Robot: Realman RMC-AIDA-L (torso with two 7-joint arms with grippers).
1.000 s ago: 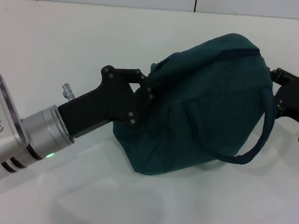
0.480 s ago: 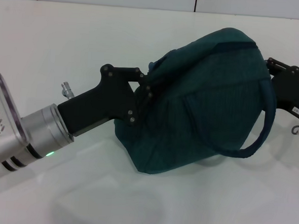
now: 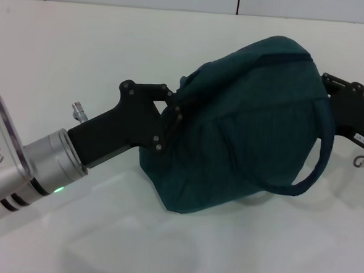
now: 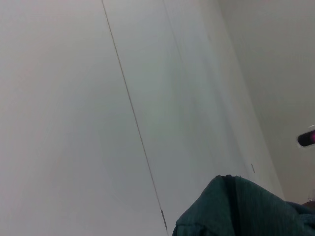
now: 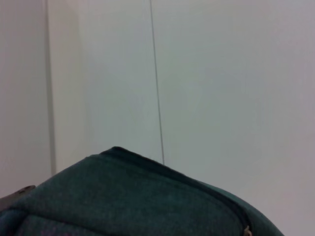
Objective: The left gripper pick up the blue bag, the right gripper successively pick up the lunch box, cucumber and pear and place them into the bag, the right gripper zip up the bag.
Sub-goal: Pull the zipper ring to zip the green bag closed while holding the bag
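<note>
The blue bag (image 3: 250, 134) bulges above the white table, its dark zipper line running along its top edge. My left gripper (image 3: 174, 108) is shut on the fabric at the bag's left end. My right gripper (image 3: 328, 83), with a white label on its body, is at the bag's right end, its fingertips against the fabric and partly hidden. One loop handle (image 3: 309, 175) hangs down on the right. The bag (image 4: 236, 211) fills a corner of the left wrist view. In the right wrist view the bag (image 5: 123, 196) shows its zipper seam. The lunch box, cucumber and pear are out of view.
The white table (image 3: 82, 44) stretches around the bag up to a pale wall at the back. A small metal fitting (image 3: 78, 110) sticks out beside my left gripper's body. A metal hook (image 3: 363, 159) hangs below the right gripper.
My right gripper has moved left and up against the bag's right end. The bag has swung slightly, its handle loop shifting. The left gripper has edged a little left, still holding.
</note>
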